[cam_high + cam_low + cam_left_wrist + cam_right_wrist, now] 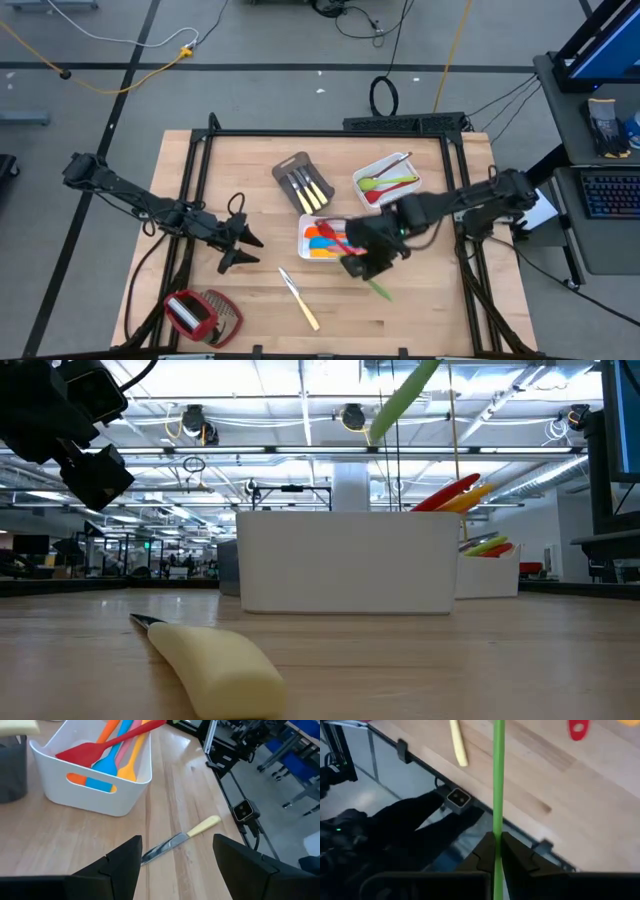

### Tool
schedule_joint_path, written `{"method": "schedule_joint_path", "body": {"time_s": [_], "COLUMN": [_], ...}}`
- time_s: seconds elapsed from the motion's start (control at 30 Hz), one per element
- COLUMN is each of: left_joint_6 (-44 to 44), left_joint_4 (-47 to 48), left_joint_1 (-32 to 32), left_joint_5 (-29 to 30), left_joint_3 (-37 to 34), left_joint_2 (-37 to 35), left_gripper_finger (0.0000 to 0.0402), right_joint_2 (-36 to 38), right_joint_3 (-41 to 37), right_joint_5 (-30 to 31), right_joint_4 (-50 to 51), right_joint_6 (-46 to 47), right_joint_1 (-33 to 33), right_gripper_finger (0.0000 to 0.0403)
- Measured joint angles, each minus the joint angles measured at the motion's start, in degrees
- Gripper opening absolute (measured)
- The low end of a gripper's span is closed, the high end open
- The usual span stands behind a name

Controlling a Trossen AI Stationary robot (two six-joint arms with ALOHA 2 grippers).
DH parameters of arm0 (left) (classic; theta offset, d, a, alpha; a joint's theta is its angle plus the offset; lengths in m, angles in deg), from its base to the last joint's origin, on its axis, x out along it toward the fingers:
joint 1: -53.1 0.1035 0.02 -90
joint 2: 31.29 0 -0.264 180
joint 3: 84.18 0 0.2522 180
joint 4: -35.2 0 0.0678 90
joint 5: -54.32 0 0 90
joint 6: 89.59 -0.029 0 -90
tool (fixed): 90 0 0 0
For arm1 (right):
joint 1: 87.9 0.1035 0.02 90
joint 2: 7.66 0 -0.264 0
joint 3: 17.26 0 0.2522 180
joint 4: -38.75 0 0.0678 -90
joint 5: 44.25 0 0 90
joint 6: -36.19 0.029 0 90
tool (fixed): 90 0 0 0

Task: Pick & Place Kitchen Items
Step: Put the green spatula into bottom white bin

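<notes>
My right gripper [366, 266] is above the table just near of the middle white tray [308, 226], shut on a slim green utensil [380, 290]. That tray holds red, orange and blue spatulas [328, 240]. A pale-handled knife [298, 297] lies flat on the table near the front edge. My left gripper [175, 865] is open at the table's left, above the wood and pointing at that knife [180, 840] from some way off. A second white tray [400, 160] at the back holds a green and a red spoon. A grey-brown tray [285, 168] holds several knives. My right gripper pinches the green utensil's thin shaft [498, 827] between its two fingers [516, 854], which lie across it. The utensil runs on past the fingertips, seen edge-on in the wrist view. It is lifted clear of the table and tilted [405, 400]; which end the fingers have, I cannot tell.
A red-and-silver thing with a textured part [200, 315] lies at the near left corner. A black frame [320, 133] runs along the table's far edge and sides. Bare wood lies between the knife and the near right corner.
</notes>
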Motion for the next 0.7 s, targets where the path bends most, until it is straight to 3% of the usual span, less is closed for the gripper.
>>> {"method": "schedule_joint_path", "body": {"time_s": [0.2, 0.43, 0.7], "left_joint_6": [-1.37, -1.00, 1.36], "left_joint_4": [-0.06, -0.07, -0.10], "left_joint_1": [0.00, 0.00, 0.00], "left_joint_5": [1.10, 4.62, 8.87], "left_joint_3": [0.00, 0.00, 0.00], "left_joint_2": [0.00, -0.02, -0.02], "left_gripper_finger": [0.0250, 0.0250, 0.0250], "right_joint_2": [-0.31, -1.23, -6.82], "right_joint_3": [-0.02, 0.02, -0.04], "right_joint_5": [-9.20, -13.10, -22.73], "right_joint_4": [0.18, -0.07, 2.45], "right_joint_6": [-4.02, -16.87, -31.60], "right_joint_1": [-8.05, -17.10, -22.97], "right_gripper_finger": [0.0010, 0.0010, 0.0010]}}
